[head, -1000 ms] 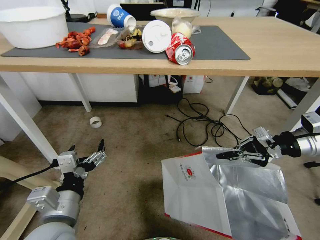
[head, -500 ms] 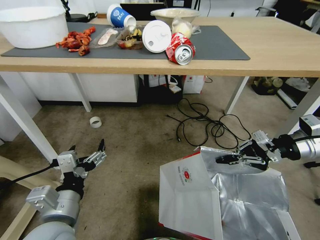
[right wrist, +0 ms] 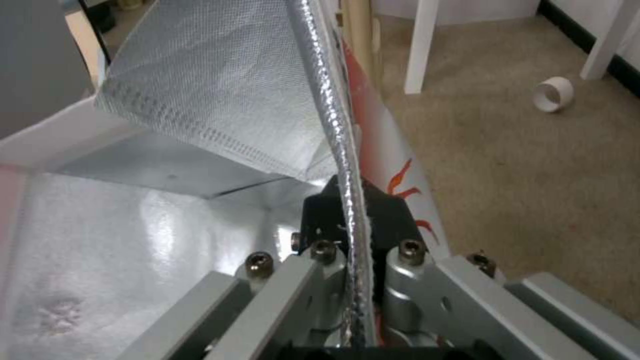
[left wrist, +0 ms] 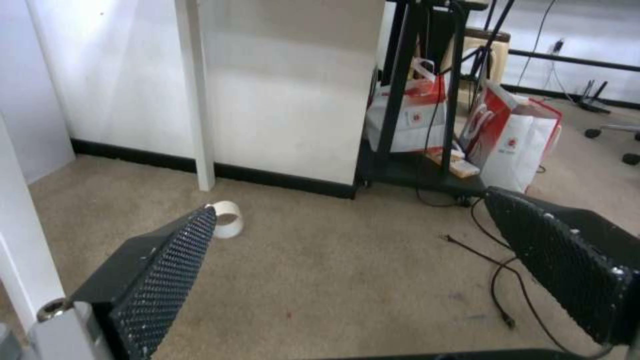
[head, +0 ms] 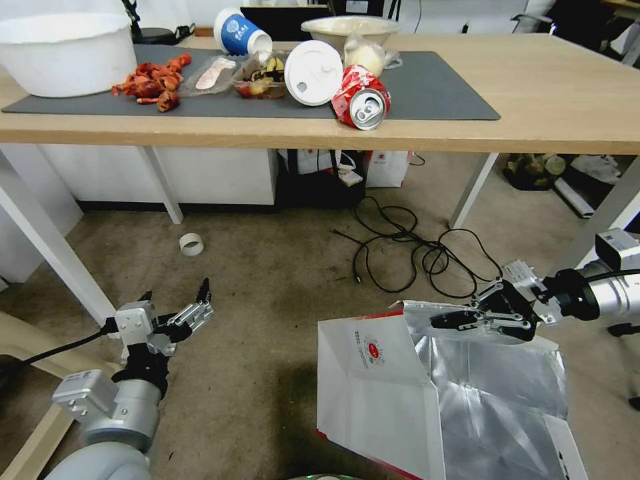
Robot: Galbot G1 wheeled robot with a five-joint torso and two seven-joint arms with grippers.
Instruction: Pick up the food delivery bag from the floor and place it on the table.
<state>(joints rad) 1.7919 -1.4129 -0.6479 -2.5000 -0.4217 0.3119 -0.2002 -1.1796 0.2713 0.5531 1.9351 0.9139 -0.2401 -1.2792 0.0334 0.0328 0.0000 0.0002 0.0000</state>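
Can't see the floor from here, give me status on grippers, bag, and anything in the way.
Right gripper shut on food delivery bag rim. Left gripper open, idle above floor. Black cables lie between bag and table.

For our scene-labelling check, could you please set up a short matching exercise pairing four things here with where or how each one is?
Things:
1. food delivery bag
2. left tool
3. crushed red can
4. white tape roll

States:
A. lying on its side on the dark grey mat
B. open, holding nothing, above the floor
C. on the carpet near a white table leg
D. foil-lined rim pinched by the right tool

Pairs: 1-D, 2-B, 3-A, 4-C
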